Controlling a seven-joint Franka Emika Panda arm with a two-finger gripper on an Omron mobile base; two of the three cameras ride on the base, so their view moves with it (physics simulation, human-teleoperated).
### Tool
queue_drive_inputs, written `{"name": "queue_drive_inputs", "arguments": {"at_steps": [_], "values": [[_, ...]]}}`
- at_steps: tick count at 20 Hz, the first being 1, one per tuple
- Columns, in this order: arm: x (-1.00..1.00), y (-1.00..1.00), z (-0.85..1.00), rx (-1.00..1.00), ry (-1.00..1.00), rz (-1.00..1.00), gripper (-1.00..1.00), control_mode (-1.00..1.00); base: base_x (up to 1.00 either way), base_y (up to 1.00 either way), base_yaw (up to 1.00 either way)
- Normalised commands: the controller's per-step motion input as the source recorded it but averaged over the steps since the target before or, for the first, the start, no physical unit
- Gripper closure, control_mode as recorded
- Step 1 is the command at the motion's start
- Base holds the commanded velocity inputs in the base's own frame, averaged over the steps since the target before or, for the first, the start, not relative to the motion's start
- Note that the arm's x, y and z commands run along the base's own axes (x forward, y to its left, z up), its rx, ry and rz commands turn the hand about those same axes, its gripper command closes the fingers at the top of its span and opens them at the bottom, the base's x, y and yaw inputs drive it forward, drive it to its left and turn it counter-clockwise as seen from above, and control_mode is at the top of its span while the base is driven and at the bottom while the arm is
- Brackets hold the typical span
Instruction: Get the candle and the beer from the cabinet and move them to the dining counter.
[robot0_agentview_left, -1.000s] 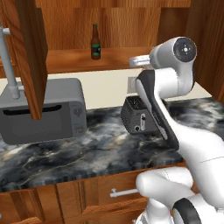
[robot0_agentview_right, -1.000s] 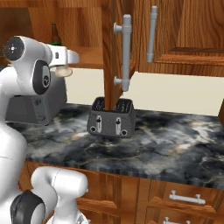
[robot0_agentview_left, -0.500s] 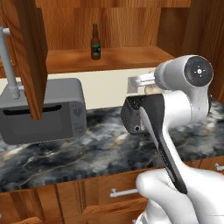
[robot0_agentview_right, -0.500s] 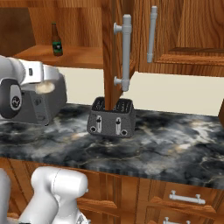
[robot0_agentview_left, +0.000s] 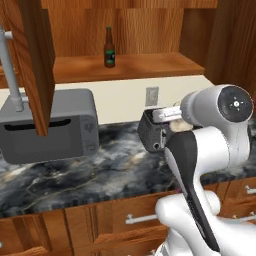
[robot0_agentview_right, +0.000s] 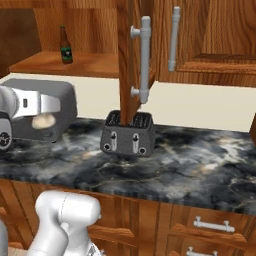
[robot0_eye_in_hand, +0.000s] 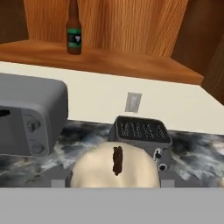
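My gripper (robot0_agentview_left: 170, 118) is shut on the cream-white candle (robot0_agentview_left: 176, 125), held in the air above the worktop and in front of the toaster. In the hand view the candle (robot0_eye_in_hand: 114, 168) sits at the bottom between the fingers, its dark wick pointing at the camera. From the right base view the candle (robot0_agentview_right: 44, 120) hangs under the hand at the left edge. The brown beer (robot0_agentview_left: 109, 47) with a green label stands upright on the shelf of the open cabinet (robot0_agentview_left: 145, 65), also seen as beer (robot0_agentview_right: 65, 45) and beer (robot0_eye_in_hand: 74, 30). The dining counter is out of view.
A grey microwave (robot0_agentview_left: 50, 127) stands on the marble worktop (robot0_agentview_left: 100, 175) at the left, a dark toaster (robot0_agentview_right: 127, 135) at its middle. The open cabinet door (robot0_agentview_left: 37, 60) with its silver handle (robot0_agentview_right: 145, 57) juts out over the worktop. Drawers lie below.
The arm has swung back and down from the cabinet shelf, bringing the candle out over the worktop. The beer and the rest of the scene have stayed put.
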Motion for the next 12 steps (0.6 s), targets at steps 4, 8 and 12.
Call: {"name": "queue_drive_inputs", "arguments": {"at_steps": [4,8,12], "values": [[0.00,0.00,0.00,0.00,0.00,0.00,1.00,1.00,-0.72,0.36,0.11],[0.00,0.00,0.00,0.00,0.00,0.00,1.00,1.00,-0.76,0.33,0.17],[0.00,0.00,0.00,0.00,0.00,0.00,1.00,1.00,-0.69,0.49,0.23]]}}
